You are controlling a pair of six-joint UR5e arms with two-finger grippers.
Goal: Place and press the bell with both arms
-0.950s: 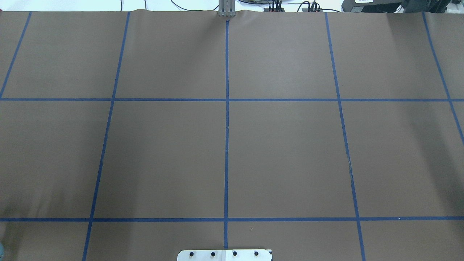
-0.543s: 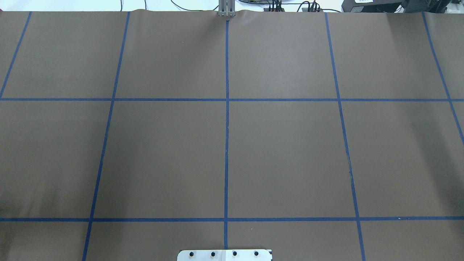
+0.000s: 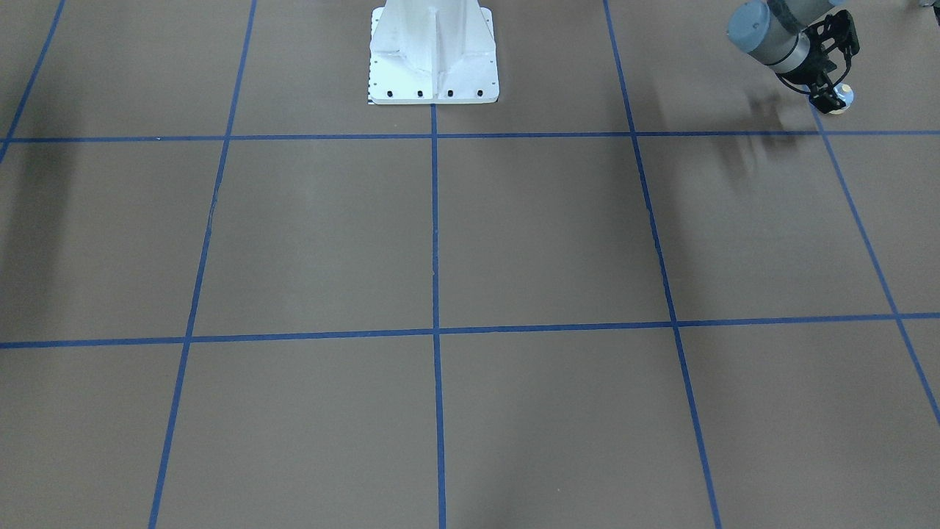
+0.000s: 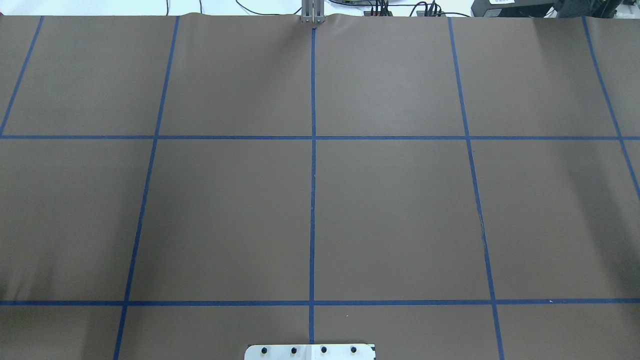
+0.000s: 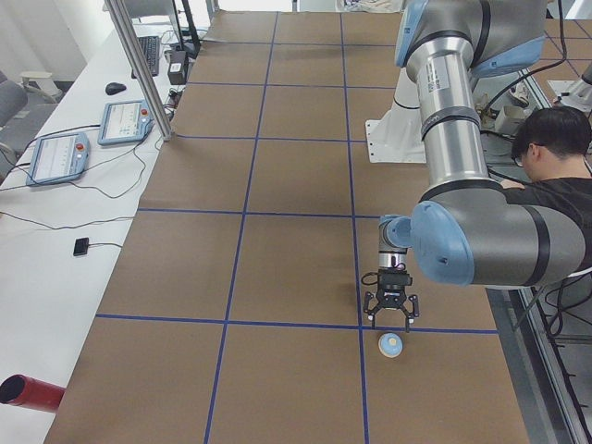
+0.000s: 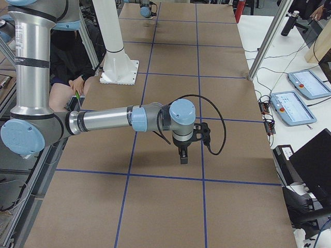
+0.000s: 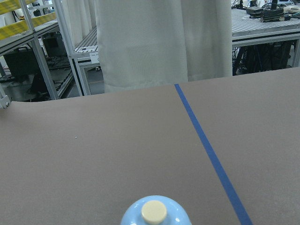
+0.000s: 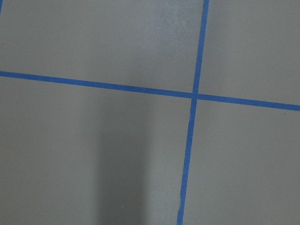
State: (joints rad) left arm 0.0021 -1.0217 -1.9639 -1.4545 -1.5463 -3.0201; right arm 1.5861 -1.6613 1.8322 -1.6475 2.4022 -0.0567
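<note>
**A:** Entry one: which step is in hand?

**B:** The pick-up, I am judging. The bell (image 5: 391,345) is sitting on the table (image 5: 277,259) at the robot's left end, just beside a blue tape line (image 7: 211,154). Nothing is gripping it.

**A:** Entry two: what is the next move calling for?

**B:** A slanting move forward and down. The fingers should be going either side of the dome and closing clear of the cream button (image 7: 154,212).

**A:** Entry three: the claws?

**B:** The left claw (image 5: 390,323) is hanging just above the bell with its fingers spread, holding nothing. The right claw (image 6: 183,157) is hanging over the table, well apart from the bell. Whether it is spread or pressed together, I cannot tell.
</note>
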